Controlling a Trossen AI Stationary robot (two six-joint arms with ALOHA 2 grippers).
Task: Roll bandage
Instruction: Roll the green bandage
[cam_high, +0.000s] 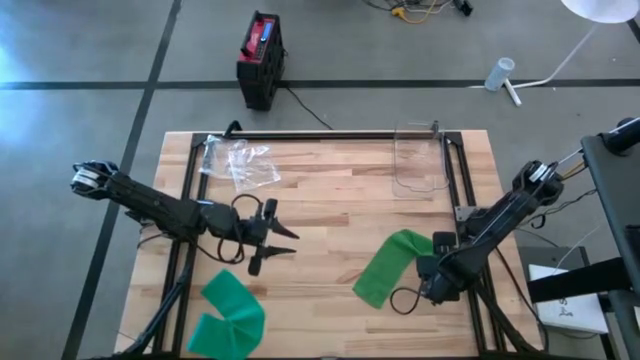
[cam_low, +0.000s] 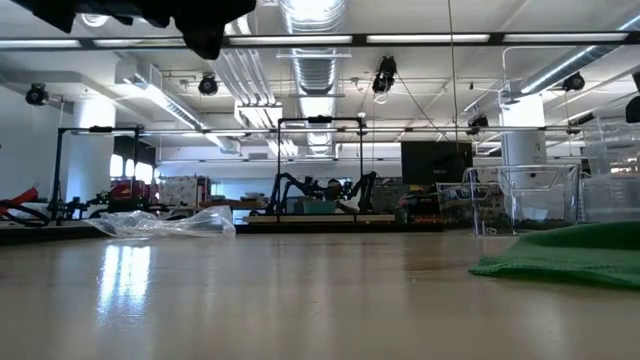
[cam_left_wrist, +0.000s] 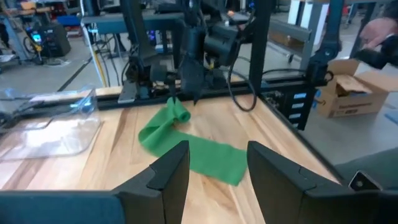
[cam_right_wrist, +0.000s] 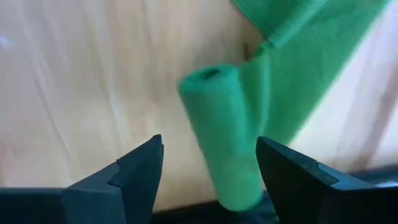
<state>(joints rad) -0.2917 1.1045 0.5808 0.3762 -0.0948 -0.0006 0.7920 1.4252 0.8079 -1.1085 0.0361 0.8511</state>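
Right gripper (cam_high: 432, 268), fingers spread and released, sits over the green bandage (cam_high: 390, 265) at lower right of the high view. A clear container (cam_high: 418, 160) and plastic bag (cam_high: 240, 162) lie along the top edge. A second green bandage (cam_high: 228, 318) is lower left. Left gripper (cam_high: 283, 236) hangs part-open, empty, mid-left.

A crumpled clear plastic bag (cam_high: 240, 161) lies near the far left corner of the wooden table (cam_high: 330, 210), and a clear plastic container (cam_high: 418, 160) stands toward the far right. Beyond the table, a black-and-red box (cam_high: 260, 60) sits on the grey floor. A cardboard box (cam_left_wrist: 348, 93) rests beside the table.
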